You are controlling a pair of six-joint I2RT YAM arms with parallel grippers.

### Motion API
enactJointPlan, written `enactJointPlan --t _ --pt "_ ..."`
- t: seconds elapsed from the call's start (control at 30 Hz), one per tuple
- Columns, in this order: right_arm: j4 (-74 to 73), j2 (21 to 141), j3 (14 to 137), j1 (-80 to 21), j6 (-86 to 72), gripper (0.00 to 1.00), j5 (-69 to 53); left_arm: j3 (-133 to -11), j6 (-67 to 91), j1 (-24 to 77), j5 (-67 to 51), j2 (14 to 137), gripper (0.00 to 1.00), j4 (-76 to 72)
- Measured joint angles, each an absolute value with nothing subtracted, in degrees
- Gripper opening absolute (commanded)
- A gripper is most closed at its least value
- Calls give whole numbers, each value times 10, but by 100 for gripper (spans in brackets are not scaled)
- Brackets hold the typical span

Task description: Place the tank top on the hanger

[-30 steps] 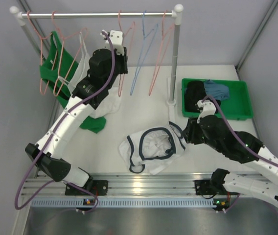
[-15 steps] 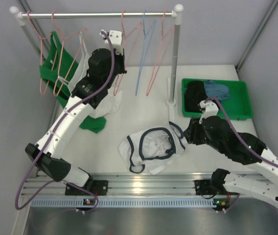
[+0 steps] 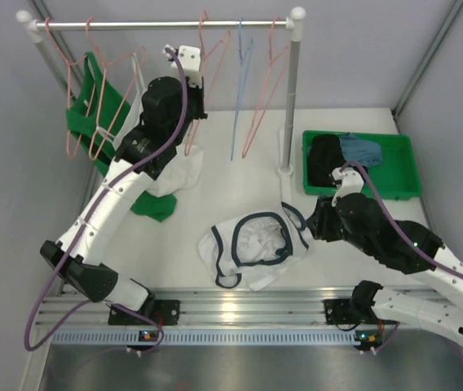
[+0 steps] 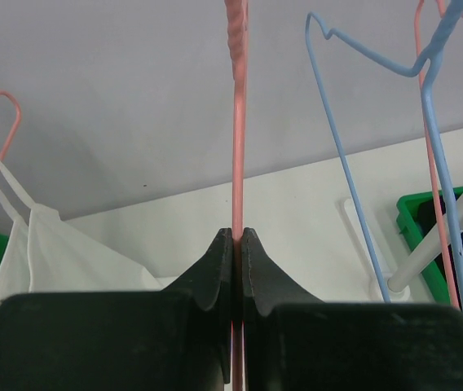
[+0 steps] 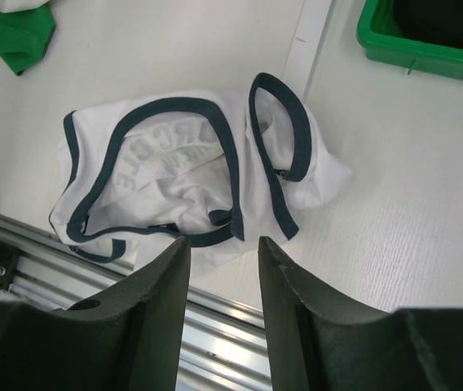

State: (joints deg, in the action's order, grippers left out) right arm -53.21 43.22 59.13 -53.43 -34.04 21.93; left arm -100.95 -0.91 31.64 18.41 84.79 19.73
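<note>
The tank top (image 5: 182,175) is lying crumpled on the white table (image 5: 394,228), just beyond the right pincer (image 5: 222,244), whose fingers we are seeing spread and empty. Navy trim is looping over soft white cloth, with lettering showing only faintly. The hanger (image 4: 236,122), thin pink wire, is running upright through the left pincer (image 4: 237,236), which is pinching it. Right of that pincer a light blue hanger (image 4: 337,147) is hanging; to its left, a plain white top (image 4: 52,252). We are losing the pink hook at the frame's top edge.
</note>
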Motion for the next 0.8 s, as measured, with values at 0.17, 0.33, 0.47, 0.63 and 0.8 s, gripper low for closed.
enactJointPlan --t 0.17,0.33,0.47,0.63,0.8 --pt "-532 433 591 -534 -340 39 222 -1012 -15 316 190 848 0 197" --pt "-532 434 591 -534 -340 39 225 -1006 -17 315 189 839 0 196" --pt "-532 437 591 -534 -336 39 225 -1002 -20 315 189 822 0 187" --pt "-532 437 591 -534 -335 39 225 -999 -29 315 190 806 0 180" --pt "-528 439 586 -534 -335 39 225 -962 -31 315 188 773 0 179"
